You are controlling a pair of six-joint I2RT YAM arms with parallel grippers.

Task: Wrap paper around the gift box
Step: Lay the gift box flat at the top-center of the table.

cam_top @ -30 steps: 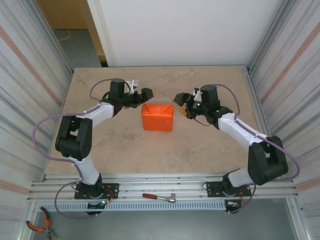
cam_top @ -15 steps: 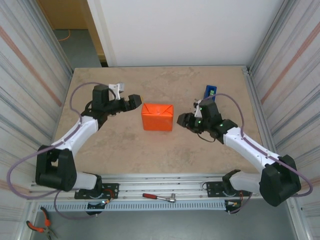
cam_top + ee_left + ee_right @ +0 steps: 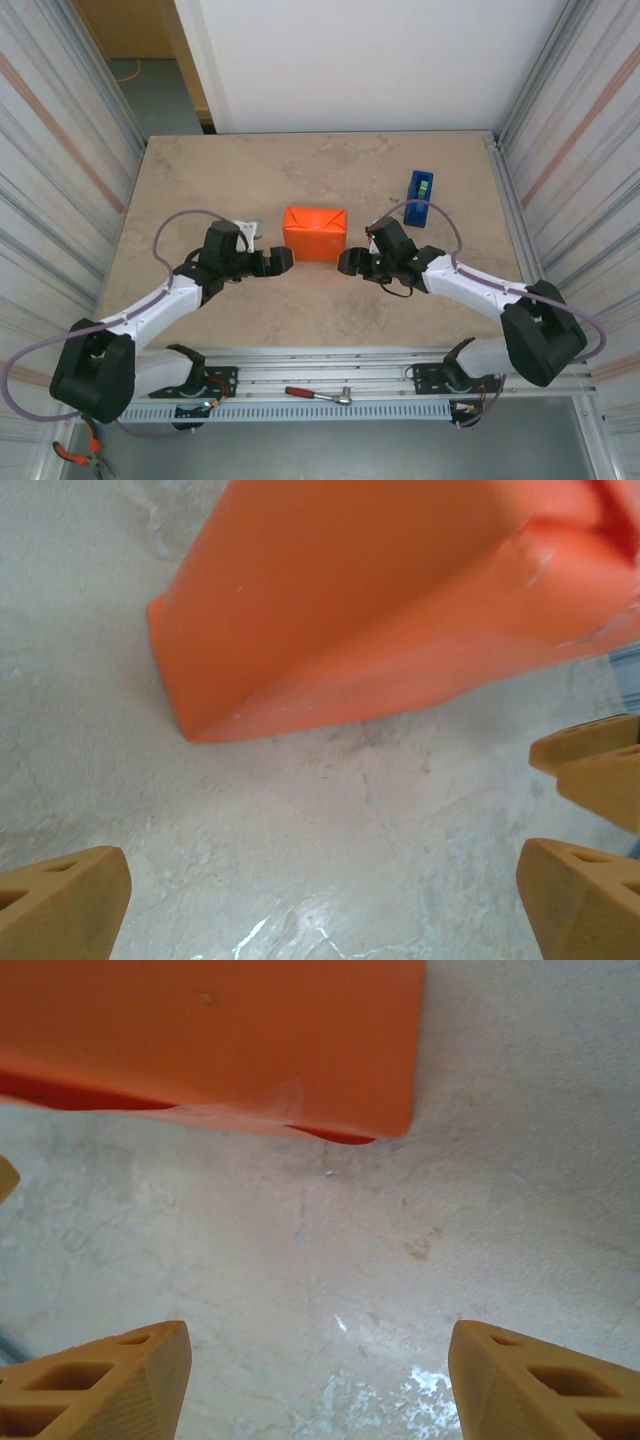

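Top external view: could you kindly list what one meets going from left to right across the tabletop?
Left gripper, jaws open → orange paper parcel → right gripper, jaws open → blue tape dispenser.

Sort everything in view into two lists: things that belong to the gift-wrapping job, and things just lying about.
Job: orange paper parcel; blue tape dispenser, probably for sealing.
Lying about: red-handled tool on the front rail; orange-handled pliers at the near-left corner.
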